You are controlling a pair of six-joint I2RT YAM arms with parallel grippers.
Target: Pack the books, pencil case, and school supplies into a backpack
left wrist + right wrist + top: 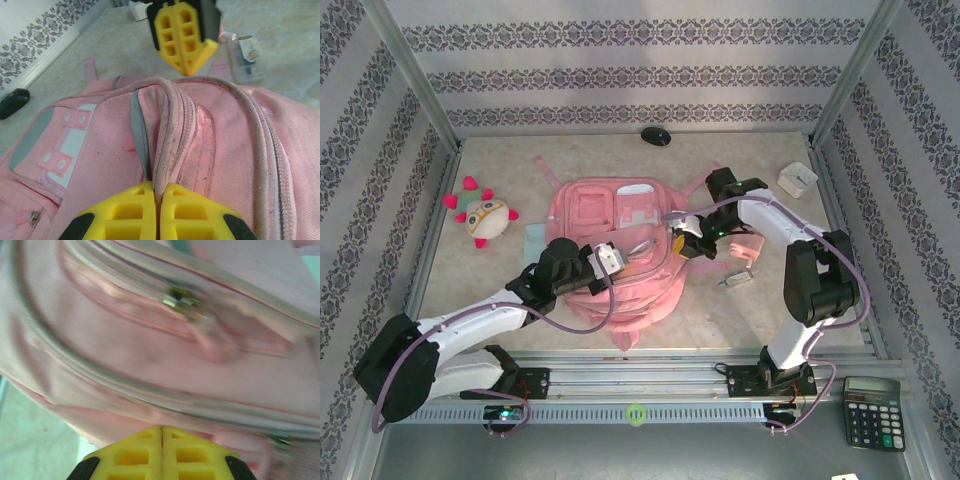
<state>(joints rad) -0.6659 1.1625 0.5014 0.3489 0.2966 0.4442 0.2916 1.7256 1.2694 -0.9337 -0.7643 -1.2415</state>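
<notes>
I note a plush toy [485,215] on the counter's [470,290] left, a black mouse [656,136] at its far edge, a white box [797,179] far right, and a calculator [873,398] off the counter, near right.

1. One pink backpack [582,212].
2. One pale blue pencil case [534,240], partly hidden.
3. One small pink block [745,248] and one small silver-white item [736,280].
4. One plush toy [485,217].
5. One white square box [797,179].
6. One black calculator [873,410].
7. One black oval object [656,136].
8. Two robot arms: the left arm [470,325] and the right arm [815,280].
9. Two claws, one on each arm: the left claw [620,258] and the right claw [682,240].
</notes>
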